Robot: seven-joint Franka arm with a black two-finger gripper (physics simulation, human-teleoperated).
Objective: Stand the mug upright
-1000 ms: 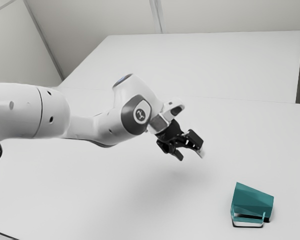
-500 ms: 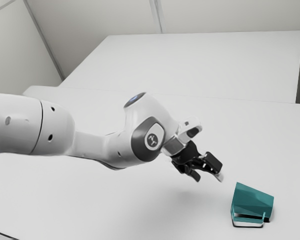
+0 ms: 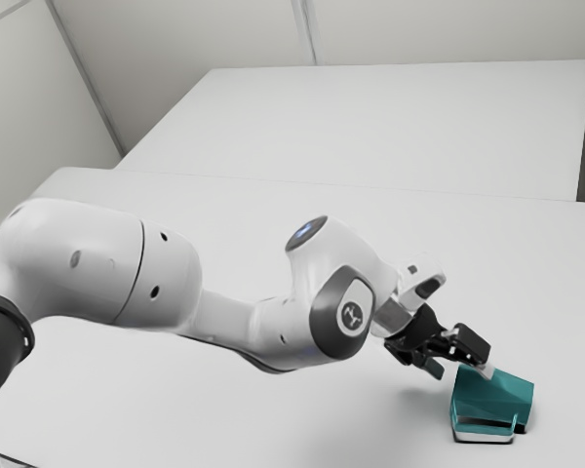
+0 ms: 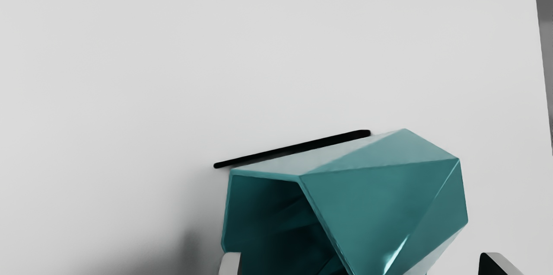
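- mug point(image 3: 492, 395): teal, lighter and darker facets
- thin bar point(image 4: 293, 148): black
- gripper point(image 3: 460, 370): black, pale tips
- arm point(image 3: 166, 268): white, dark grey trim
- table point(image 3: 127, 419): plain pale grey

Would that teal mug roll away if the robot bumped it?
Probably not far: the mug lies on its side, and its flat facets should resist rolling. Its smooth, shiny walls may be slippery, so a push might slide it.

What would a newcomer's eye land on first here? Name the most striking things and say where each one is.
First, the teal mug, lying on its side on the pale table, toward the exterior view's lower right. Next, the big white arm, reaching in from that view's left, its black tool open right by the mug.
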